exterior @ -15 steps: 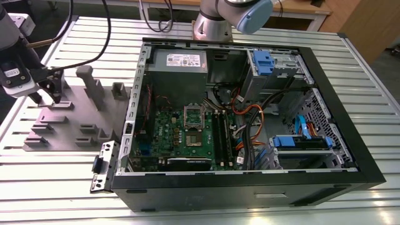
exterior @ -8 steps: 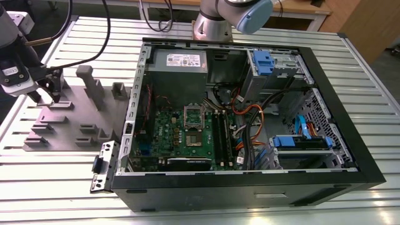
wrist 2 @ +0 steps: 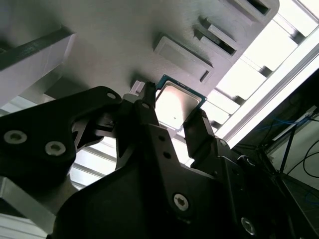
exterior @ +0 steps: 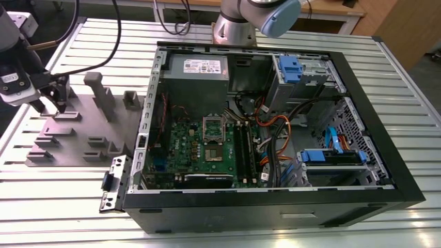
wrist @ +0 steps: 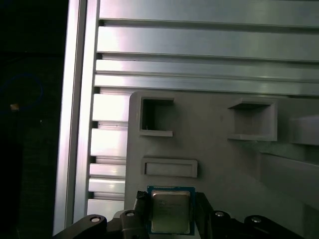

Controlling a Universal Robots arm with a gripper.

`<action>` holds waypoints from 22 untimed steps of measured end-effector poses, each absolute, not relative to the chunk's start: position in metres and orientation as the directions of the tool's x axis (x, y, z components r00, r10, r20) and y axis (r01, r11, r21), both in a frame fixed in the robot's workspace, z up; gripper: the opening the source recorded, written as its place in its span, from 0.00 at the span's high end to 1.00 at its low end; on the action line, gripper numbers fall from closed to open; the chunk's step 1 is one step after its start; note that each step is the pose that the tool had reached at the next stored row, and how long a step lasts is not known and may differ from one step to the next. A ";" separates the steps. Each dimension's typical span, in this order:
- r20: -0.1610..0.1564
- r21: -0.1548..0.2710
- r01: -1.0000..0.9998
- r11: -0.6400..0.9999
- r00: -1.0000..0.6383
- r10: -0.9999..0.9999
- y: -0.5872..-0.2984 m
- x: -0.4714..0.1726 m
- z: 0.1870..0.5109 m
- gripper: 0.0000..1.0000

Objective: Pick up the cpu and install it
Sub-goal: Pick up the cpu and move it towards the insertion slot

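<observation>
The cpu (wrist 2: pixel 175 105) is a small thin square with a flat silver-grey metal top that shines pale in the light, framed by a narrow blue-green rim. In both wrist views we see it lying flat-faced between the two black fingers (wrist 2: pixel 199 132) of the gripper (wrist: pixel 171 206). One finger is against each of two opposite edges, so the jaws are narrowed onto the chip and grip it. We cannot tell whether it rests on the surface below or is just clear of it. The chip is far smaller than the gripper body around it. Directly under it is a grey tray (wrist: pixel 214 149) with moulded pockets and raised blocks. A shallow oblong pocket (wrist: pixel 170 168) sits just beside the chip, and two square ones lie farther off. In the exterior view we see the gripper over the far corner of that tray, on the exterior view's left. The tray lies on a ribbed aluminium table (exterior: pixel 386 67). An open black case (exterior: pixel 358 191) lies well apart on the exterior view's right, its green board (exterior: pixel 196 150) and silver socket frame (exterior: pixel 214 129) exposed.
</observation>
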State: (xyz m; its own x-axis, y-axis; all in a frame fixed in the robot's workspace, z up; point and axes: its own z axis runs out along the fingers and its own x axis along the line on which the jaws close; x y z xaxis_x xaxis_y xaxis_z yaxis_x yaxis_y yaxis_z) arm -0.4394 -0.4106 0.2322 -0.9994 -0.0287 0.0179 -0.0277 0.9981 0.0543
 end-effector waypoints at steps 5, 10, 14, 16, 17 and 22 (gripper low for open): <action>0.018 0.052 -0.027 0.998 -0.999 -0.028 -0.411 -0.439 0.235 0.53; 0.018 0.050 -0.026 0.998 -0.999 -0.027 -0.411 -0.439 0.237 0.53; 0.018 0.048 -0.026 0.999 -0.999 -0.027 -0.411 -0.439 0.238 0.53; 0.018 0.047 -0.025 0.999 -0.999 -0.026 -0.411 -0.439 0.239 0.53; 0.018 0.047 -0.025 0.999 -0.999 -0.026 -0.411 -0.439 0.240 0.53; 0.018 0.045 -0.025 0.999 -1.000 -0.026 -0.411 -0.439 0.241 0.53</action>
